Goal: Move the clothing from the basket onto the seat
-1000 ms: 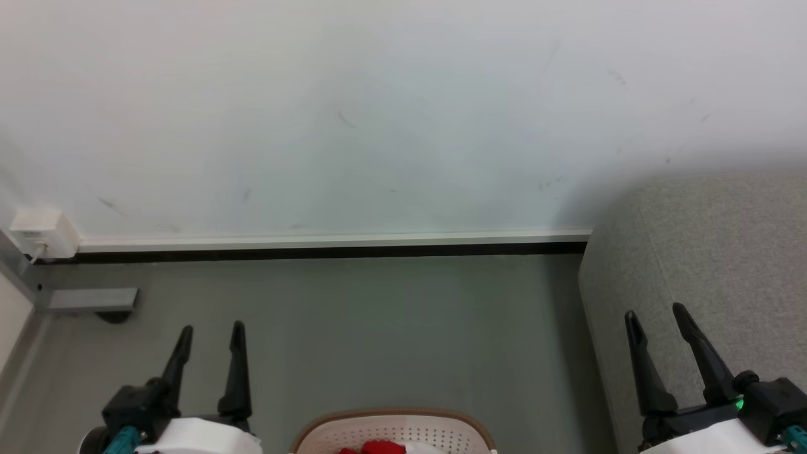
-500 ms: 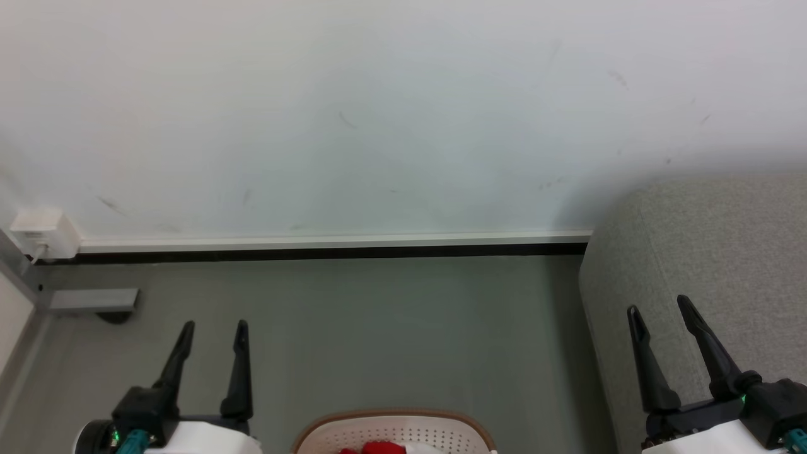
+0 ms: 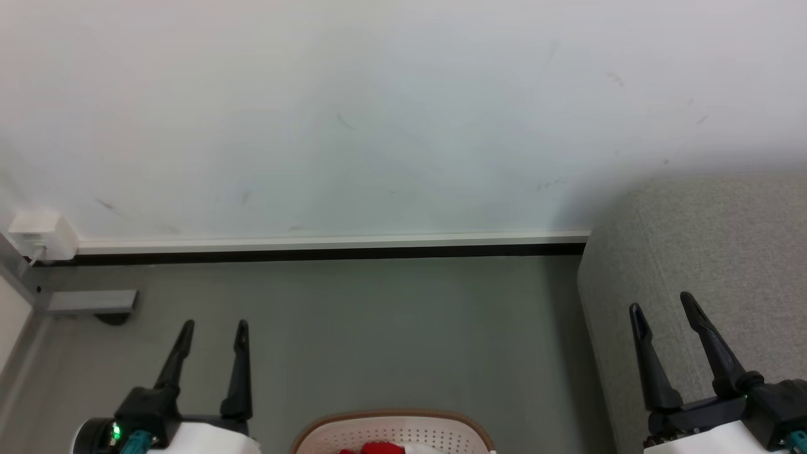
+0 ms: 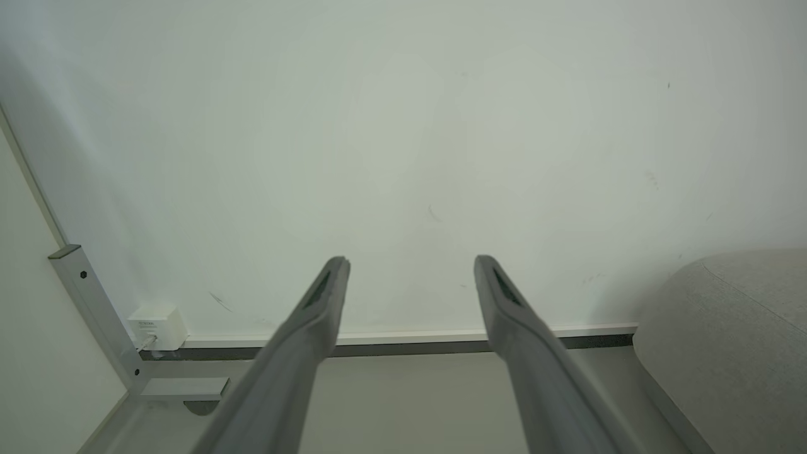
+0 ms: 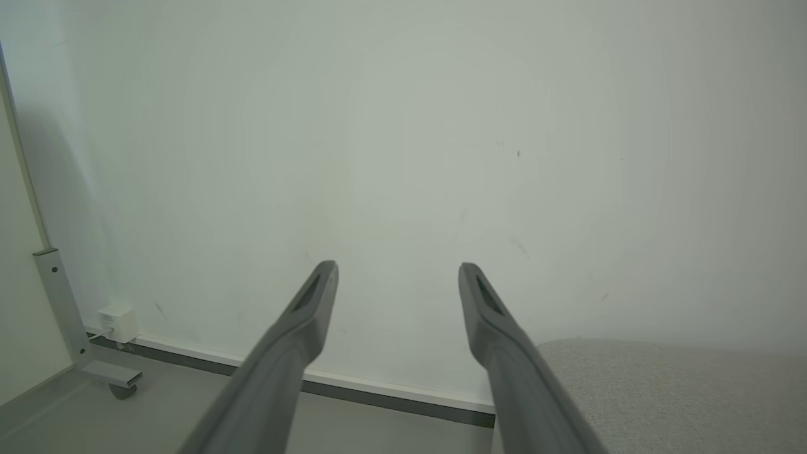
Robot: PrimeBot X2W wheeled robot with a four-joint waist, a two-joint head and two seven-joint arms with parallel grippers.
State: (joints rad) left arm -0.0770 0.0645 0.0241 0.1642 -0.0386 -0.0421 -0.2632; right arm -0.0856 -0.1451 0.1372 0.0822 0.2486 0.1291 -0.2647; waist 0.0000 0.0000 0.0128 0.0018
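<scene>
With the left gripper (image 3: 215, 323) and right gripper (image 3: 661, 301) both hanging wide open and empty, I'd reach down into the oval cream perforated plastic basket (image 3: 391, 414), pinch a fat fold of the bright red clothing (image 3: 381, 448) inside, then swing over to the light grey fabric seat (image 3: 712, 239) on the right.

Left gripper (image 4: 411, 261) wide — wall (image 4: 403, 126), seat (image 4: 731, 340) beyond
</scene>
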